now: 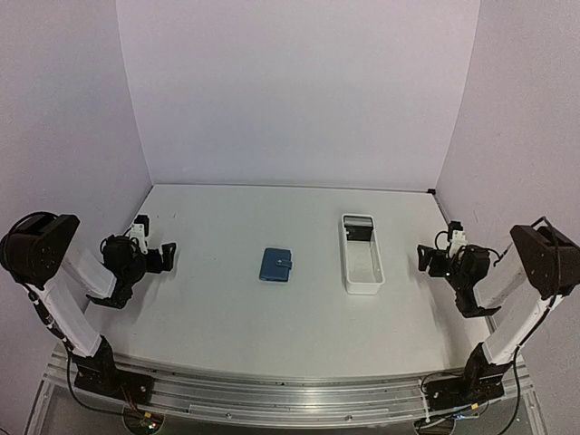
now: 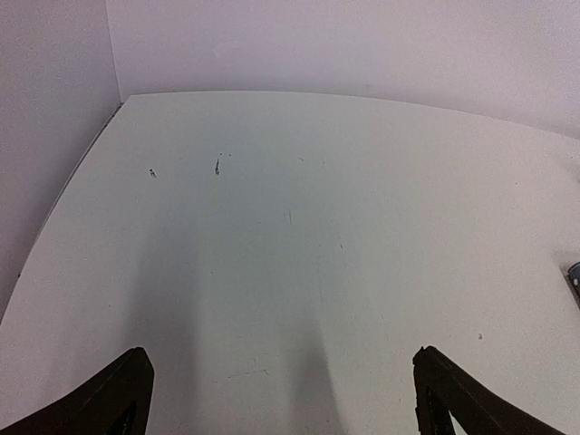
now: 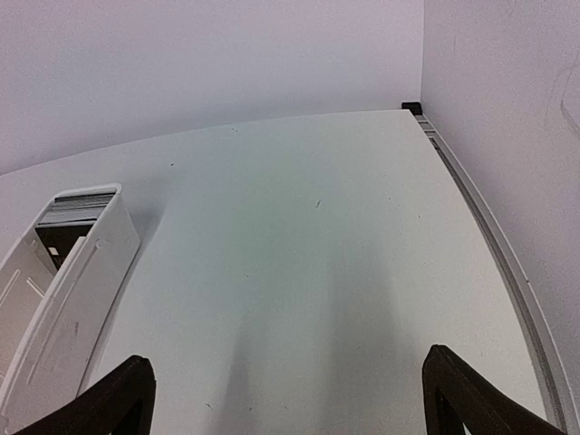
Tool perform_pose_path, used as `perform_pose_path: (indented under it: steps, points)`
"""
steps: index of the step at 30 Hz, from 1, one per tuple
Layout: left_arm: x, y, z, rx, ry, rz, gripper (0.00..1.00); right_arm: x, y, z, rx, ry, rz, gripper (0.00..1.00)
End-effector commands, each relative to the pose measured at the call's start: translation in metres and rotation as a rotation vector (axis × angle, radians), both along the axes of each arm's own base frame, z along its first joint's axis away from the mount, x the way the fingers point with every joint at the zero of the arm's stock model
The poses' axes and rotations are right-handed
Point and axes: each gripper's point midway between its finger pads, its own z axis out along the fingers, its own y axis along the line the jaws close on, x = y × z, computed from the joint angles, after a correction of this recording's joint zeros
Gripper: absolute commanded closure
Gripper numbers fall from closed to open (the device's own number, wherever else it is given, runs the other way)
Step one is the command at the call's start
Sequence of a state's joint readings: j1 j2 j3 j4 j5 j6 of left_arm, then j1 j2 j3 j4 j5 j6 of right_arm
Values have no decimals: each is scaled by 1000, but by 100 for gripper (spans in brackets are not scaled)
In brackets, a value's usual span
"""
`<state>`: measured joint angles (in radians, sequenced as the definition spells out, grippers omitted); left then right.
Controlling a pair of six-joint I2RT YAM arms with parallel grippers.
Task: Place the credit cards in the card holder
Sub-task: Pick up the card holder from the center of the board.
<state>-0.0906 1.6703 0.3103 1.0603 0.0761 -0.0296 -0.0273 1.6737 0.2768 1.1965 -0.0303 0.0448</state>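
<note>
Right gripper: jaws spread wide, nothing between them, hanging low over the table at its right edge. Left gripper: same, spread and empty, at the left edge.

Just inboard of the right gripper lies the white tray, long axis running near to far. The credit cards sit packed at its far end, edges showing; upright or leaning, cannot tell.

The card holder lies closed mid-table, left of the tray and apart from it, somewhat closer to the left gripper.

Judgement: cards lie forward-left of the right gripper, which is the nearer arm; the holder suits the left.
</note>
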Motion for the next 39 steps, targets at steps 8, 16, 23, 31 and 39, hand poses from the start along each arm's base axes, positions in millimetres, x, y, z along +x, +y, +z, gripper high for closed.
perform_pose_path:
  steps: [8,16,23,31,39]
  points:
    - [10,-1,29,1,-84,-9,0,44,-9,79,53,-32,-69,2]
    - [29,-66,73,-180,245,-303,0,78,57,156,313,62,182,2]
    - [-18,-178,90,-350,522,-558,0,78,205,182,414,230,335,11]
    - [-36,-247,72,-455,735,-684,12,43,340,94,545,583,351,26]
    - [-34,-255,15,-549,927,-591,29,60,390,23,541,732,337,39]
